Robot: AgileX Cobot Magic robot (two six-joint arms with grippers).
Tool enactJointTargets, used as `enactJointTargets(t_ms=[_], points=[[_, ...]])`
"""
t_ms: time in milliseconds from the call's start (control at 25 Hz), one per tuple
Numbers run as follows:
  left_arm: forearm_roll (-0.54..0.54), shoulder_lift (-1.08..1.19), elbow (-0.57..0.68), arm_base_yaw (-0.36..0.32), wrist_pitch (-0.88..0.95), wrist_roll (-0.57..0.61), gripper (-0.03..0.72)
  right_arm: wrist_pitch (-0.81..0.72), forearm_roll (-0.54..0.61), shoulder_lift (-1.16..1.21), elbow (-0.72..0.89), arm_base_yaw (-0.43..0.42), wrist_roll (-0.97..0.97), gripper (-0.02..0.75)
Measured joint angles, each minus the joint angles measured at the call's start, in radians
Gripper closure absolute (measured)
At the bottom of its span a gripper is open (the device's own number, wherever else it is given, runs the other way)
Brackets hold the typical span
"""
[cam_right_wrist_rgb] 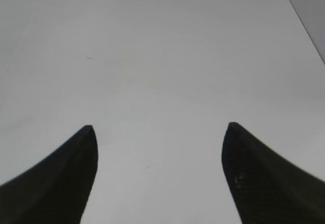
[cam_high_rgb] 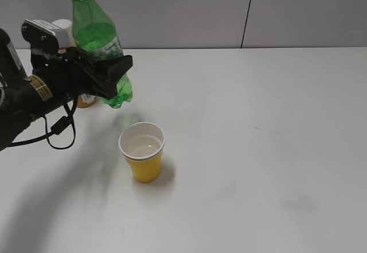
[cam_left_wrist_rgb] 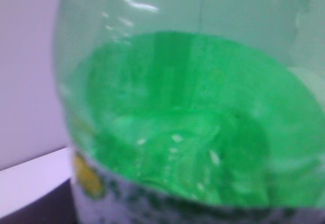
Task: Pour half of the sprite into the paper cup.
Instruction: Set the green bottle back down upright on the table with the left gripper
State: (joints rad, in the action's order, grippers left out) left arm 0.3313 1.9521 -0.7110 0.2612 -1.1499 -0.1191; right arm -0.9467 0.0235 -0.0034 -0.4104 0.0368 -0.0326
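Observation:
The sprite (cam_high_rgb: 94, 32) is a tall green bottle with no cap, held nearly upright above the table at the left of the exterior view. My left gripper (cam_high_rgb: 112, 72) is shut on the sprite's lower body, around the pale label. The sprite fills the left wrist view (cam_left_wrist_rgb: 183, 117) as a green blur, and the jaws are mostly hidden there. The paper cup (cam_high_rgb: 142, 152) is yellow with a white rim, stands upright on the table in front of and below the sprite, and holds some clear liquid. My right gripper (cam_right_wrist_rgb: 160, 132) is open and empty over bare table; it is outside the exterior view.
An orange-juice bottle with a white cap (cam_high_rgb: 64, 28) stands behind my left arm, mostly hidden. The white table (cam_high_rgb: 258, 150) reaches back to a grey wall with a dark vertical seam (cam_high_rgb: 248, 12).

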Motion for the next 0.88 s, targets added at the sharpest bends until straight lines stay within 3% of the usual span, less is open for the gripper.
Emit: enactJointTargets(t_ms=[320, 880], points=[[0.006, 0.115, -0.099, 0.054, 0.021, -0.002, 0.241, 0.0, 0.0, 0.0, 0.0, 0.0, 0.0, 0.164], [-0.005, 0.173, -0.12, 0.056, 0.079, -0.004, 0.241, 0.0, 0.0, 0.0, 0.0, 0.0, 0.0, 0.164]])
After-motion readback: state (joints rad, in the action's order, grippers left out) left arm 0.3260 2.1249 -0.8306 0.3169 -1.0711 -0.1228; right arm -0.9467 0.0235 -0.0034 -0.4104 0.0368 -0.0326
